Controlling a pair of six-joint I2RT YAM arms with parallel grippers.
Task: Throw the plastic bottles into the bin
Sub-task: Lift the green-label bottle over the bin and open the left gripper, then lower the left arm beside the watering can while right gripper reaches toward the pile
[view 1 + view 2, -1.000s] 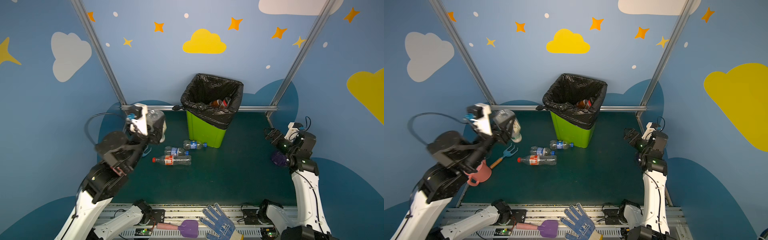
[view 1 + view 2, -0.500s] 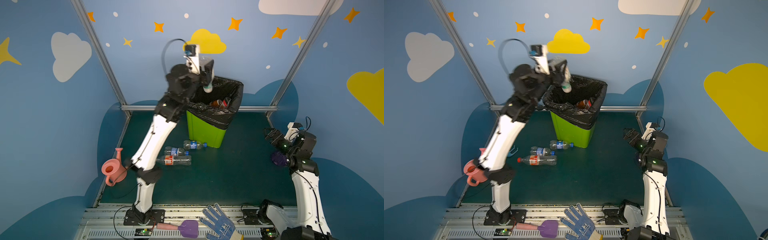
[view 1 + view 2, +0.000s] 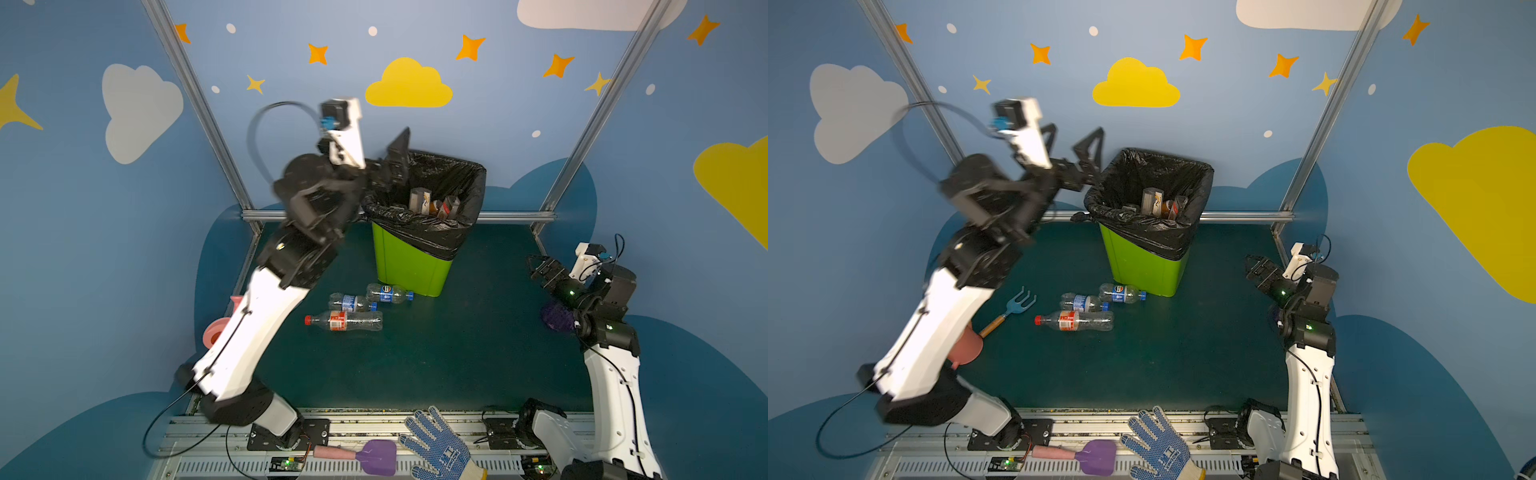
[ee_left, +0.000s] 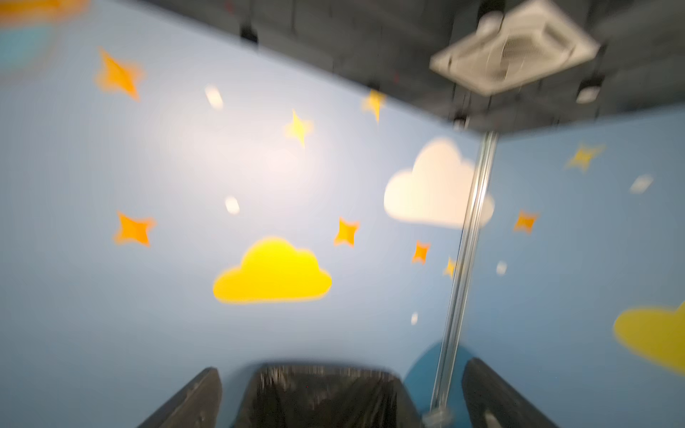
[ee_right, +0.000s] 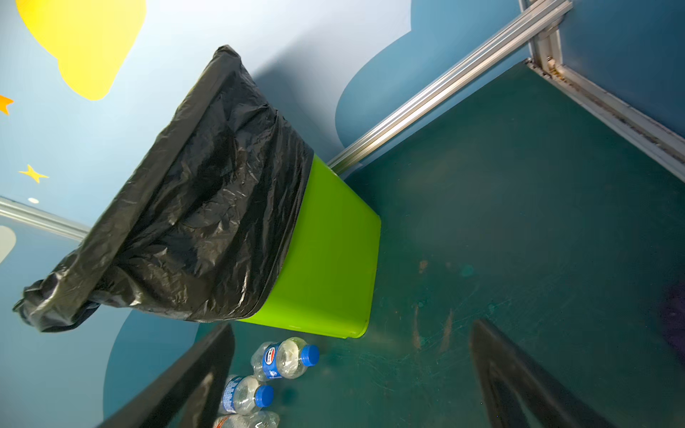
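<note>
The lime-green bin (image 3: pixel 411 266) (image 3: pixel 1144 270) (image 5: pixel 333 259) with its black bag stands at the back of the floor and holds several bottles (image 3: pixel 432 203). Three plastic bottles lie in front of it: two with blue labels (image 3: pixel 388 293) (image 3: pixel 351 302) and one with a red label (image 3: pixel 343 321). My left gripper (image 3: pixel 1073 143) (image 4: pixel 341 367) is raised beside the bin's left rim, open and empty. My right gripper (image 3: pixel 540 266) (image 5: pixel 352 324) hangs open at the right wall, facing the bin, with the blue-capped bottles (image 5: pixel 285 357) far ahead of it.
A pink watering can (image 3: pixel 967 345) and a blue garden fork (image 3: pixel 1017 305) lie under the left arm. A purple vase (image 3: pixel 557 318) sits behind the right arm. A purple trowel (image 3: pixel 370 455) and a blue glove (image 3: pixel 436 444) rest on the front rail. Aluminium posts frame the back corners.
The left arm swung up from the floor's left side with a bottle to the bin's rim, opened, and now holds nothing. The right arm stayed still.
</note>
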